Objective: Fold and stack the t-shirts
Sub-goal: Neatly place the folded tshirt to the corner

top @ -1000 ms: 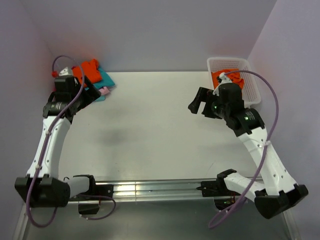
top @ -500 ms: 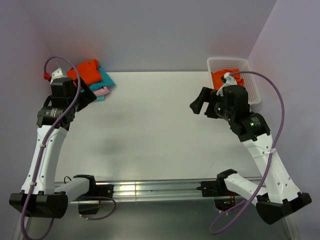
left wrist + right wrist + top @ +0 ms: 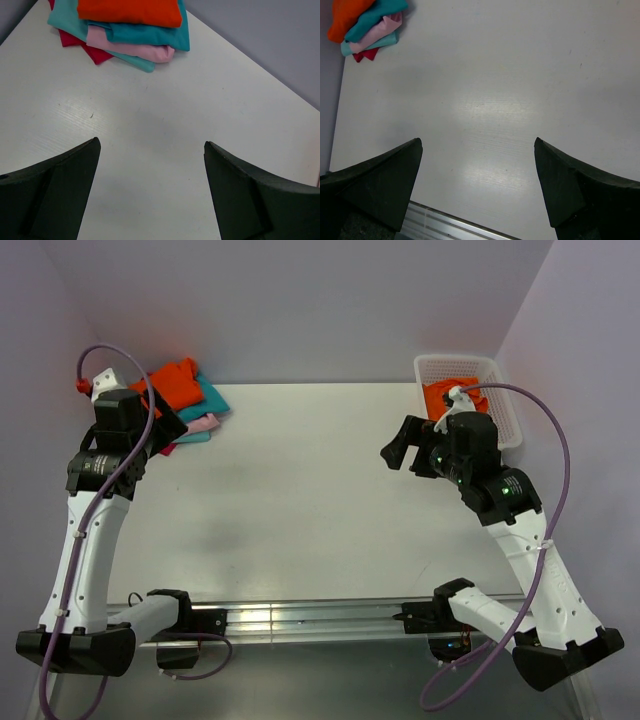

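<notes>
Left pincer and right pincer wide, empty; orange shirt in basket (overhead only)

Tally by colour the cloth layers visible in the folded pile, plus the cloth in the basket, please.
Orange: 2, pile top and basket cloth
Dark teal: 1
Pale teal: 1
Pink: 1
Crimson: 1
Total: 6

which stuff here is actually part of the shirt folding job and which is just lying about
Part of the job:
folded stack of t-shirts in the far left corner, orange on top, teal, pink and crimson below
crumpled orange t-shirt at the far right, not yet folded

Just there:
white lattice basket holding that orange one
table
</notes>
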